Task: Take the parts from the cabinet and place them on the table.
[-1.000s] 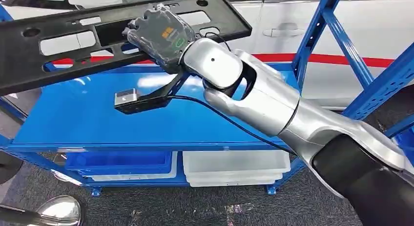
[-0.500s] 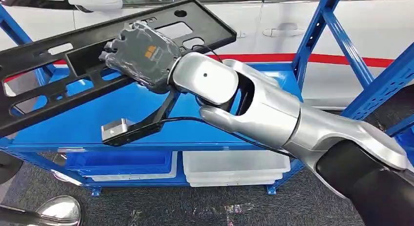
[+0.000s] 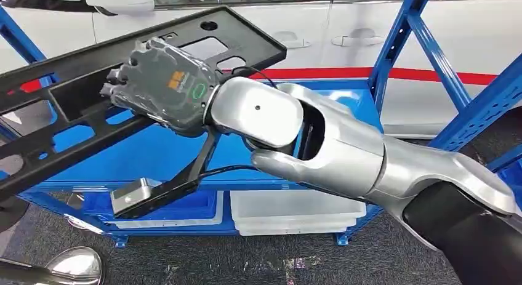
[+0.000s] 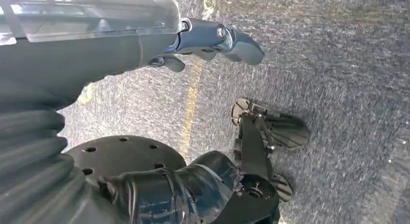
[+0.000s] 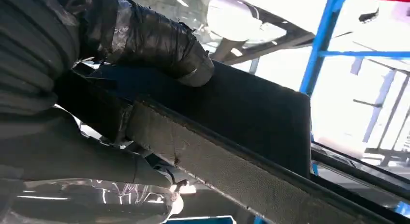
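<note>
One long black part, a flat openwork panel with cut-outs, is gripped by the right hand and held tilted in the air above the blue shelf of the cabinet, its far end higher and its near end running off the left edge of the head view. From the right wrist camera, the thick grey thumb lies over one face of the panel while the rest of the hand closes against the other side, so the part is clamped between them. Below the shelf sit a blue bin and, just beside it, a white bin, both on the lowest level. Behind the rack stands a white car with a red stripe. The left hand hangs over grey carpet floor (its fingers loosely apart, with nothing in them).
</note>
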Robot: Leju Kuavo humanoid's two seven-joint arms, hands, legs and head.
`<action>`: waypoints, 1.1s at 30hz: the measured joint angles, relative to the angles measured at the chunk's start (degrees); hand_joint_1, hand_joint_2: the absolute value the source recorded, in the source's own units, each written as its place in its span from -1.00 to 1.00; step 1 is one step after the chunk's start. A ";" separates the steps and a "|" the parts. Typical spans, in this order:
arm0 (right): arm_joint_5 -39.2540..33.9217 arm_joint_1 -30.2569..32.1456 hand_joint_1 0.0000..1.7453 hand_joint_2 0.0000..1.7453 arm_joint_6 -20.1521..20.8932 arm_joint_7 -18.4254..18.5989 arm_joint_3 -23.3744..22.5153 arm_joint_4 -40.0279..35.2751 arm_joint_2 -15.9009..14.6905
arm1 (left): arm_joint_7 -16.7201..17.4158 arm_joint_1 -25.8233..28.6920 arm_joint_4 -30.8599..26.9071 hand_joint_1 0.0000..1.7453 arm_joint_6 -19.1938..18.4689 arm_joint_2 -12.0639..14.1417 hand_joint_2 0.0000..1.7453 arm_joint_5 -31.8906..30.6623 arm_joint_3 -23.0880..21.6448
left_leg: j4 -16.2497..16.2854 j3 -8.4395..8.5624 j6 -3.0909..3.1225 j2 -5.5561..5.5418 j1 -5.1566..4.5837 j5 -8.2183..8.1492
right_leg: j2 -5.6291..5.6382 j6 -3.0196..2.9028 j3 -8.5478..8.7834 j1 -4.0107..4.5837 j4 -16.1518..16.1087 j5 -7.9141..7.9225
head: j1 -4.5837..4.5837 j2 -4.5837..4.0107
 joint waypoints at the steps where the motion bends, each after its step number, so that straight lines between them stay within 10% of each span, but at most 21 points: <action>1: -0.11 0.11 1.00 1.00 -0.04 0.20 0.09 -0.37 -0.04 | 0.09 0.00 0.00 -1.00 0.07 0.00 1.00 -0.15 0.00 | 0.00 0.00 0.00 0.00 0.00 0.00 | 0.00 0.00 0.00 0.00 0.00 0.00 | 0.02 0.00; 33: 0.35 3.55 1.00 1.00 -2.16 2.05 0.48 -2.58 -3.52 | 2.01 0.00 0.00 -1.00 1.29 0.00 1.00 -1.29 -0.09 | 0.42 -0.15 0.29 -0.01 -0.11 -0.21 | 0.00 0.02 0.08 -0.41 -0.12 0.03 | 0.00 0.00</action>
